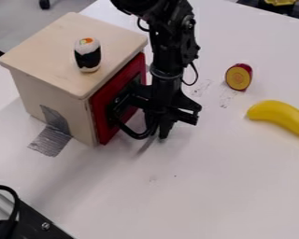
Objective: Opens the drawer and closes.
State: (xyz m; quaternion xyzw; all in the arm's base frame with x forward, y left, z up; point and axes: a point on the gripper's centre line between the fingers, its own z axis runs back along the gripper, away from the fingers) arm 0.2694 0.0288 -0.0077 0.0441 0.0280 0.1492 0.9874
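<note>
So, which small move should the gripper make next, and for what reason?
I would probably ease the gripper toward the red drawer front to seek a hold: the front looks flush with the wooden box, so seemingly shut, and the gripper hangs just before it.

Box [52,51], cut fruit [238,77], banana [278,113] on table [227,186]

And here we are, a fixed camera looking down at a slant from above the white table [220,186], facing across it, with floor [27,23] beyond at upper left. It's high enough to catch the top of the wooden box [58,49], slanted enough to take in a plain side and, at an angle, the red front [101,112]. Fairly close, too: the banana [280,113] reaches the right edge (snug fit, that!), and the black arm [167,42] runs out through the top.
</note>
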